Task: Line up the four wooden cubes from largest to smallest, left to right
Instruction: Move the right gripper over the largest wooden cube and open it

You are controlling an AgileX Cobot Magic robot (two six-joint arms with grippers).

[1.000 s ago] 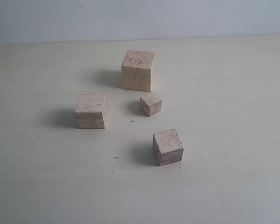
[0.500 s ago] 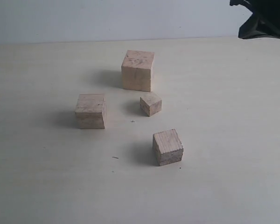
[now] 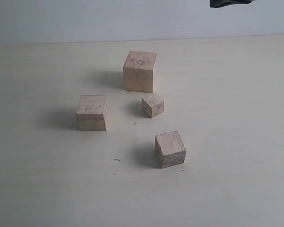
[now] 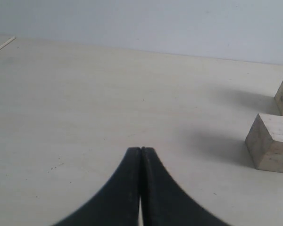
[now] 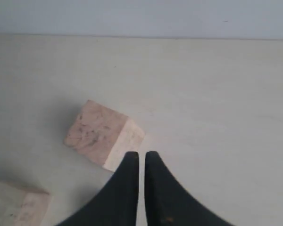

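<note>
1. A pale cream, smooth table (image 3: 236, 142) carries four plain beige wooden cubes, each resting flat and apart from the others.
2. The largest cube (image 3: 140, 71) is the landmark, farthest back.
3. The smallest cube (image 3: 153, 105) sits just in front of it, slightly right.
4. The second-largest cube (image 3: 92, 112) lies front-left of it.
5. The third-largest cube (image 3: 170, 149) lies well in front, to the right, turned slightly.

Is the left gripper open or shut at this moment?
Shut. In the left wrist view the left gripper shows its two black fingers pressed together along their length, holding nothing, above the pale table.
</note>
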